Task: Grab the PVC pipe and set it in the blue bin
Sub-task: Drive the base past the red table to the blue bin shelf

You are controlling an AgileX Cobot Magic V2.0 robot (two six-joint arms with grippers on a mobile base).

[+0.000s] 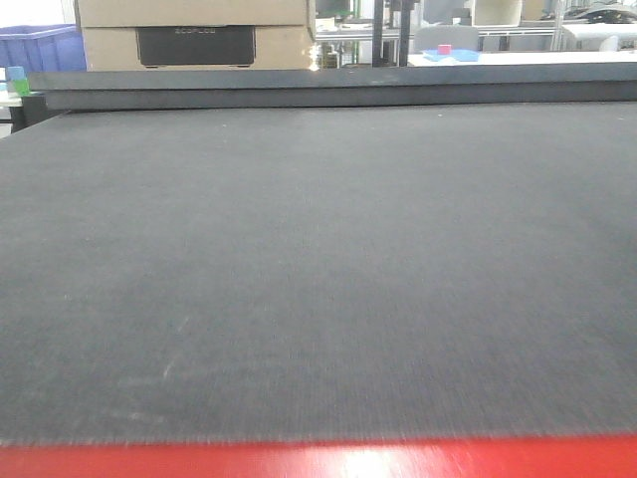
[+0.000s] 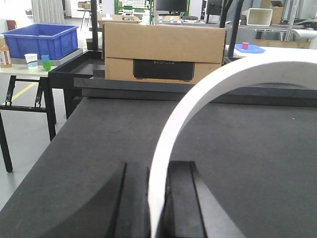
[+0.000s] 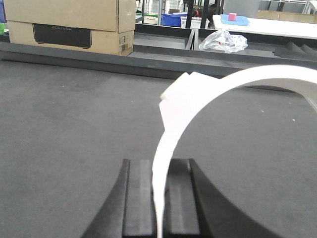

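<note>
In the left wrist view a white PVC pipe (image 2: 233,74) arcs up close to the camera, its thin wall pinched between the black fingers of my left gripper (image 2: 158,171), which is shut on it. The right wrist view shows a similar white PVC pipe (image 3: 247,79) curving to the right, with my right gripper (image 3: 161,168) shut on its wall; a blurred white lump (image 3: 181,96) sits on its left side. Whether both hold one pipe I cannot tell. The blue bin (image 2: 42,39) stands on a side table at far left, also visible as the blue bin (image 1: 40,48). The front view shows neither gripper nor pipe.
The dark felt table (image 1: 318,279) has a red front edge (image 1: 318,460). A cardboard box (image 2: 163,52) stands behind its raised back rail (image 1: 338,90). A crumpled plastic bag (image 3: 223,40) lies beyond the rail. A pink cube (image 3: 232,17) rests on a blue tray further back.
</note>
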